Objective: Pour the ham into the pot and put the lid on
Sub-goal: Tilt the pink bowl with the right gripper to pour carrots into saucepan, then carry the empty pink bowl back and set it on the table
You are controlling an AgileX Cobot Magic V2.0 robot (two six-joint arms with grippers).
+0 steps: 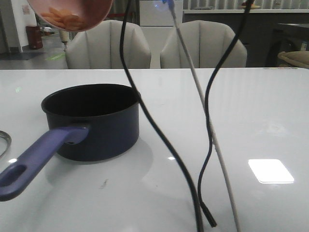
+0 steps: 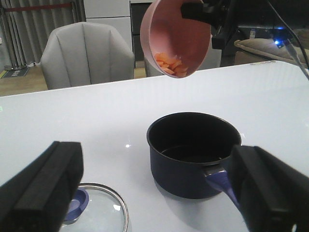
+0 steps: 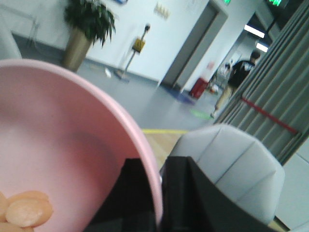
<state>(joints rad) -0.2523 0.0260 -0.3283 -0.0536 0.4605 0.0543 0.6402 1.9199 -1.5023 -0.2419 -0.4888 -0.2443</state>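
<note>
Left wrist view: a pink bowl [image 2: 176,36] holding the ham [image 2: 170,64] is clamped by the right gripper [image 2: 205,12] above the pot [image 2: 190,152]. The left gripper [image 2: 154,193] is spread wide, empty. The lid [image 2: 99,210] lies beside the pot.

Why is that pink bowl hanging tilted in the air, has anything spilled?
Nothing has spilled. The right gripper holds the pink bowl tipped above the pot; the ham sits at its low edge. The lid lies beside the pot.
</note>
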